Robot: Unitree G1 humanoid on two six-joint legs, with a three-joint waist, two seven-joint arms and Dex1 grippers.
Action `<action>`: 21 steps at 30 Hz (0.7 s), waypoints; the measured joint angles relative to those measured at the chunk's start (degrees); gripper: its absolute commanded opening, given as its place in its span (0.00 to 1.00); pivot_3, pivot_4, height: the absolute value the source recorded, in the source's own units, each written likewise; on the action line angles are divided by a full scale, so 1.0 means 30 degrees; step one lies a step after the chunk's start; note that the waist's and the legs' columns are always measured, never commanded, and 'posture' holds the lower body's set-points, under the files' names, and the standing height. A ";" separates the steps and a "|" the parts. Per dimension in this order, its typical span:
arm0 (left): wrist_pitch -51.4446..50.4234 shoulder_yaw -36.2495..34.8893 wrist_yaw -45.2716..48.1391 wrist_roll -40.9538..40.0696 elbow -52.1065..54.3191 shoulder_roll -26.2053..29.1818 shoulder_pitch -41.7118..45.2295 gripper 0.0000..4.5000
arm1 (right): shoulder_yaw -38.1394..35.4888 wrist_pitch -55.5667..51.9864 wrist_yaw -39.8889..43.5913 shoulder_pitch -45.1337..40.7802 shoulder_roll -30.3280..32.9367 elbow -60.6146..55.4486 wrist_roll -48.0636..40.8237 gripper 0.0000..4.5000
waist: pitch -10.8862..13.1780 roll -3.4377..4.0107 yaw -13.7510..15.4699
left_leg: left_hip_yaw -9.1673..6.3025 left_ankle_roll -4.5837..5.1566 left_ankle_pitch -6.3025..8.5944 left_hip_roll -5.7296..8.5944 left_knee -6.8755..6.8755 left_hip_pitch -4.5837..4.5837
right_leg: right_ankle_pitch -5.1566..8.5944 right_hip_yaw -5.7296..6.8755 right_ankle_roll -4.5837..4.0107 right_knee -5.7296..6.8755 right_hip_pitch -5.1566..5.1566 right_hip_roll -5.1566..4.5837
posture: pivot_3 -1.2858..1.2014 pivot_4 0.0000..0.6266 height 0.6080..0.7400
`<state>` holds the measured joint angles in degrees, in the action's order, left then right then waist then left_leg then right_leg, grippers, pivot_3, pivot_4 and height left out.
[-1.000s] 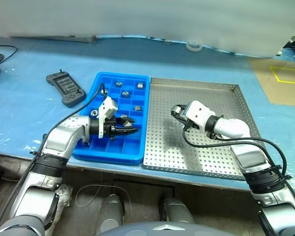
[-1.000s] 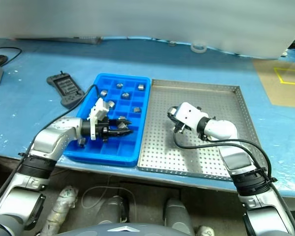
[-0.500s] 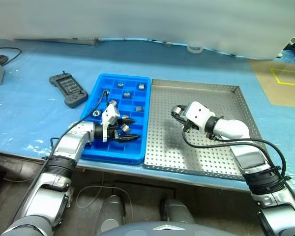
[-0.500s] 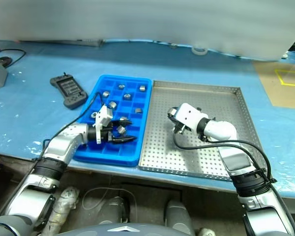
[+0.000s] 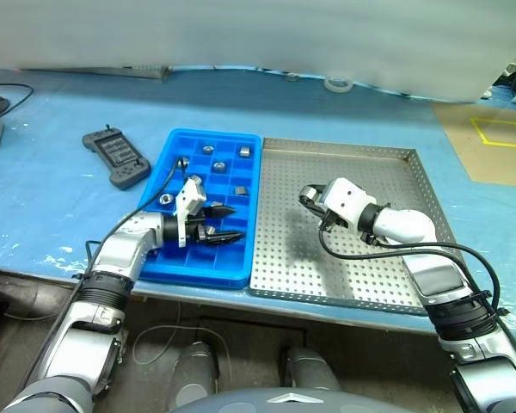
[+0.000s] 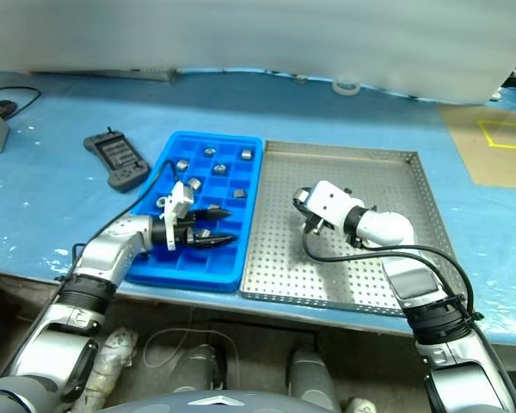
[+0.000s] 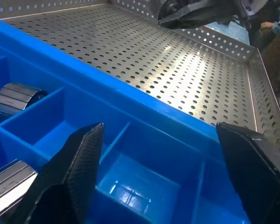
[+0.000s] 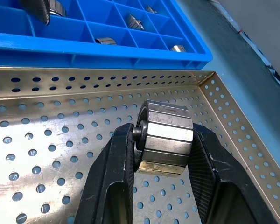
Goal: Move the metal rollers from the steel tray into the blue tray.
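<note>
Left eye view: both arms over the two trays, one roller gripped on the right.
Head view shows the blue tray (image 5: 208, 206) touching the steel tray (image 5: 387, 258) on its left; the left gripper (image 5: 226, 222) hangs over the blue tray's near compartments with its fingers spread wide and nothing between them, while the right gripper (image 5: 308, 198) sits above the steel tray's perforated floor. Several metal rollers (image 5: 242, 150) lie in the blue tray's far compartments. Left wrist view: splayed fingers (image 7: 79, 158) frame bare blue compartments, with rollers in neighbouring cells. Right wrist view: the right gripper's fingers (image 8: 115, 168) are clamped on one hexagonal roller (image 8: 167, 135), held above the steel tray near its corner beside the blue tray.
</note>
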<state>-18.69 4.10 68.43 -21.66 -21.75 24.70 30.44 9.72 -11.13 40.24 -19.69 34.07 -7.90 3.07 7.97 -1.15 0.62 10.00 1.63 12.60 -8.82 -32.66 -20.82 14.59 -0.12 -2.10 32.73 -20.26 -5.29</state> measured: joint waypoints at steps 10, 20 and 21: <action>-0.2905 -0.4100 -0.0857 -0.2134 0.0528 0.3539 0.5178 0.90 | 0.0806 -0.0320 0.1784 -0.1978 -0.0848 -0.0206 -0.1204 0.27 | 0.0009 -0.0029 -0.0234 | -0.0003 0.0000 -0.0011 0.0010 0.0033 -0.0072 | -0.0009 0.0030 0.0015 0.0017 -0.0061 0.0016 | 0.48 0.24 1.00; -0.6146 -0.4380 -0.2788 -0.3094 0.5277 0.4053 0.0732 0.90 | 0.3377 0.0259 0.5337 -0.2933 -0.2292 0.1649 -0.1829 0.27 | -0.0002 -0.0082 0.0228 | -0.0074 -0.0014 -0.0014 0.0008 0.0051 -0.0214 | -0.0047 0.0156 0.0077 0.0045 -0.0162 0.0004 | 0.53 0.24 1.00; -0.6483 -0.4484 -0.3027 -0.3300 0.5738 0.4057 0.0352 0.90 | 0.3650 0.0401 0.5663 -0.2930 -0.2345 0.1772 -0.1826 0.27 | -0.0001 -0.0086 0.0301 | -0.0079 -0.0022 -0.0019 0.0006 0.0047 -0.0214 | -0.0046 0.0170 0.0074 0.0042 -0.0157 0.0002 | 0.53 0.24 1.00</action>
<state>-38.14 -9.35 59.35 -31.56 -4.54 36.87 31.50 20.68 -9.93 57.23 -28.48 27.03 -2.59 -2.41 7.97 -1.41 1.52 9.76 1.57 12.54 -8.81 -32.52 -21.47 14.45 0.39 -1.88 32.85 -20.73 -5.28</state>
